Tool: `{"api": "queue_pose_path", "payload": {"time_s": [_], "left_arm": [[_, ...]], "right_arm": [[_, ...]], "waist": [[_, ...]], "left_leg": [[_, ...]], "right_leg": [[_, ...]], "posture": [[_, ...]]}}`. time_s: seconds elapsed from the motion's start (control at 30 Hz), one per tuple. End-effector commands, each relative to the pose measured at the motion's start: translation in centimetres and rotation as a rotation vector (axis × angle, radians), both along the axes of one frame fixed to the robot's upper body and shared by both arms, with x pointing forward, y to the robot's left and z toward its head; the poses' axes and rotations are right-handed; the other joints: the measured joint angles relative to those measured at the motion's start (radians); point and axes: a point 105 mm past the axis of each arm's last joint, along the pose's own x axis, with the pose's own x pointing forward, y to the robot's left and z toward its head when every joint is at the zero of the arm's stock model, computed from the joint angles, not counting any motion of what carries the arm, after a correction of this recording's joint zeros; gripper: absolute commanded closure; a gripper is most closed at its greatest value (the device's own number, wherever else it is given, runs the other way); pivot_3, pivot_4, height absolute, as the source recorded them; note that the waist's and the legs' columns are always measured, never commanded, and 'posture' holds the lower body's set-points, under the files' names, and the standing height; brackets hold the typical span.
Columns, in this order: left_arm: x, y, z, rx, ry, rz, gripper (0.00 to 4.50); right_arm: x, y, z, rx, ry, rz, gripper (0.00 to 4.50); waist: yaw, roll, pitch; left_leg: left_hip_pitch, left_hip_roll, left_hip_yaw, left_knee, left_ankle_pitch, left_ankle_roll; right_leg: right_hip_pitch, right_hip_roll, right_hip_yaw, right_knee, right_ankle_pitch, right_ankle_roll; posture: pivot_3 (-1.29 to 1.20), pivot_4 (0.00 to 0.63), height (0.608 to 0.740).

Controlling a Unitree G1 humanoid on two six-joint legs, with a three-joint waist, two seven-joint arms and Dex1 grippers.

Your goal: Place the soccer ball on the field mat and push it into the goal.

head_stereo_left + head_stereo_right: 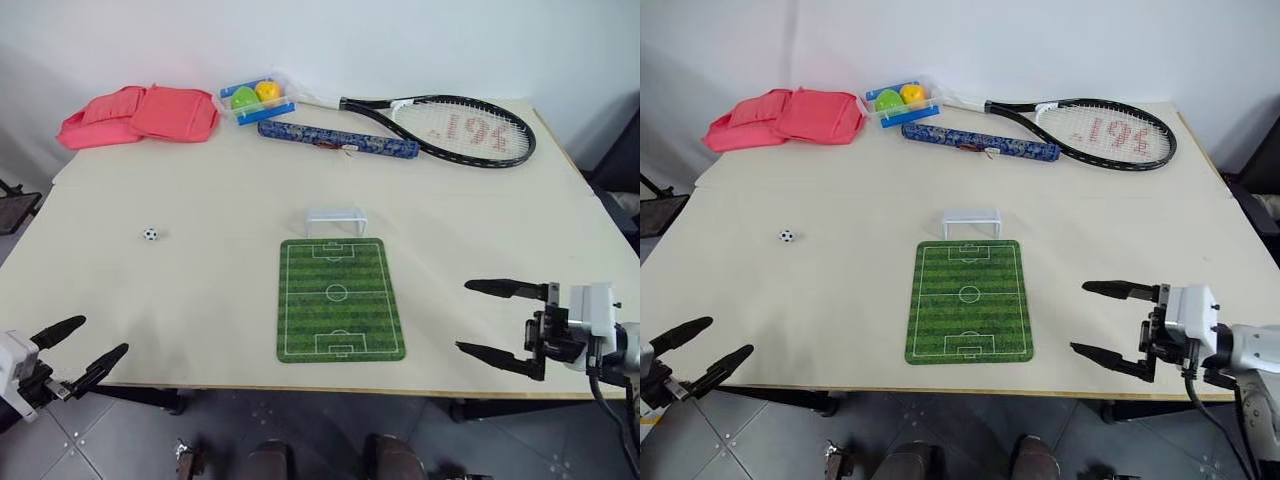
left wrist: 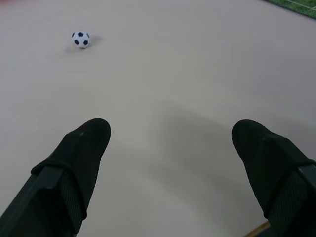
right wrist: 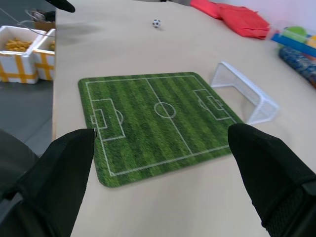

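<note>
The soccer ball [image 1: 150, 234] rests on the bare tabletop, left of centre, well apart from the field mat [image 1: 340, 298] that lies flat near the front middle. At the mat's far end stands the white goal [image 1: 335, 221]. My left gripper [image 1: 82, 347] hovers open at the table's front left corner, nothing between its fingers; its wrist view shows the soccer ball [image 2: 80, 39] some way ahead. Over the front right of the table, my right gripper [image 1: 496, 318] is open and empty, facing the field mat [image 3: 153, 120] and goal [image 3: 246, 97].
Along the back of the table lie a red bag [image 1: 140, 114], a clear box with green and yellow-orange balls [image 1: 256, 98], a blue patterned roll [image 1: 338, 140] and a tennis racket [image 1: 450, 125]. White crates [image 3: 24, 52] stand on the floor beside the table.
</note>
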Motion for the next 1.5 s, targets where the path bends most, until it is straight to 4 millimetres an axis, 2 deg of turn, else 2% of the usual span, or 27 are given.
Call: {"api": "queue_pose_path", "payload": {"time_s": [0.03, 0.1, 0.2, 0.37, 0.43, 0.63, 0.73, 0.87, 0.97, 1.13, 1.4, 1.5], "left_arm": [[-0.3, 0.5, 1.0, 0.025, -0.051, 0.040, 0.02], [-0.5, 0.4, 0.8, 0.005, -0.020, 0.038, 0.02], [-0.8, 1.0, 1.4, -0.063, -0.075, 0.112, 0.02], [-1.6, 3.3, 1.6, -0.168, -0.188, 0.330, 0.02], [-2.3, 4.2, 1.3, -0.244, -0.261, 0.467, 0.02], [-2.6, 3.7, -0.3, -0.321, -0.309, 0.602, 0.02], [-1.1, 2.2, -1.2, -0.353, -0.318, 0.624, 0.02], [1.4, 2.1, 0.1, -0.361, -0.351, 0.607, 0.02], [5.1, 1.7, 2.5, -0.371, -0.376, 0.555, 0.02], [11.7, 0.9, 5.0, -0.358, -0.328, 0.476, 0.02], [18.7, -0.3, 5.6, -0.291, -0.208, 0.407, 0.02], [20.1, -0.6, 5.4, -0.269, -0.163, 0.397, 0.02]], "right_arm": [[0.4, 0.4, 0.6, 0.030, -0.023, 0.002, 0.00], [0.8, 0.5, 0.7, 0.057, -0.025, -0.002, 0.00], [1.2, 0.9, 1.2, 0.126, -0.045, 0.001, 0.00], [1.4, 2.8, 2.2, 0.245, -0.065, 0.037, 0.00], [1.4, 3.9, 2.8, 0.295, -0.097, 0.059, 0.00], [1.3, 5.7, 4.2, 0.406, -0.192, 0.082, 0.00], [1.5, 6.4, 4.6, 0.453, -0.239, 0.077, 0.00], [1.8, 5.8, 3.9, 0.443, -0.243, 0.062, 0.00], [2.1, 4.8, 3.0, 0.434, -0.233, 0.049, 0.00], [2.1, 3.9, 1.1, 0.415, -0.206, 0.044, 0.00], [1.2, 3.2, -0.9, 0.405, -0.191, 0.032, 0.00], [0.8, 3.0, -1.4, 0.406, -0.187, 0.023, 0.00]], "waist": [[0.000, 0.000, 0.000], [0.002, 0.000, 0.000], [0.002, 0.000, 0.000], [-0.001, 0.000, 0.000], [-0.002, 0.000, 0.000], [0.006, -0.003, 0.000], [0.018, -0.003, -0.001], [0.026, -0.005, -0.002], [0.026, -0.005, -0.002], [0.021, -0.005, -0.002], [-0.001, -0.006, -0.002], [0.000, -0.007, -0.002]], "left_leg": [[0.000, 0.000, 0.000, 0.000, 0.000, 0.000], [0.000, 0.000, 0.000, 0.000, 0.000, 0.000], [0.000, 0.000, 0.000, 0.000, 0.000, 0.000], [0.000, 0.001, 0.001, 0.001, -0.001, 0.000], [0.000, 0.001, 0.001, 0.001, -0.001, 0.000], [0.000, 0.001, 0.001, 0.003, -0.002, 0.000], [0.001, 0.001, 0.002, 0.004, -0.002, 0.001], [0.000, 0.001, 0.002, 0.007, -0.004, 0.001], [0.000, 0.001, 0.002, 0.008, -0.004, 0.001], [0.000, 0.000, 0.003, 0.009, -0.004, 0.002], [0.000, 0.001, 0.007, 0.007, -0.004, 0.002], [-0.001, 0.001, 0.007, 0.009, -0.004, 0.002]], "right_leg": [[0.000, 0.000, 0.000, 0.000, 0.000, 0.000], [0.000, 0.000, 0.000, 0.000, 0.000, 0.000], [0.000, 0.000, 0.000, 0.000, 0.000, 0.000], [0.000, 0.001, 0.001, 0.001, 0.000, 0.000], [0.000, 0.001, 0.001, 0.001, 0.000, 0.000], [0.000, 0.001, 0.002, 0.002, 0.000, 0.000], [0.000, 0.001, 0.004, 0.002, 0.000, 0.001], [-0.001, 0.001, 0.003, 0.003, 0.001, 0.001], [0.000, 0.002, 0.003, 0.004, 0.001, 0.001], [0.000, 0.002, 0.004, 0.005, 0.001, 0.001], [-0.004, 0.003, 0.007, 0.005, 0.001, 0.001], [-0.004, 0.003, 0.007, 0.005, 0.001, 0.002]], "posture": [[0.00, 0.150, 0.740], [0.00, 0.150, 0.740], [0.00, 0.150, 0.740], [0.00, 0.150, 0.740], [0.00, 0.150, 0.740], [0.00, 0.150, 0.740], [0.00, 0.150, 0.740], [0.00, 0.150, 0.740], [0.00, 0.150, 0.740], [0.00, 0.150, 0.740], [0.00, 0.150, 0.740], [0.00, 0.150, 0.740]]}}
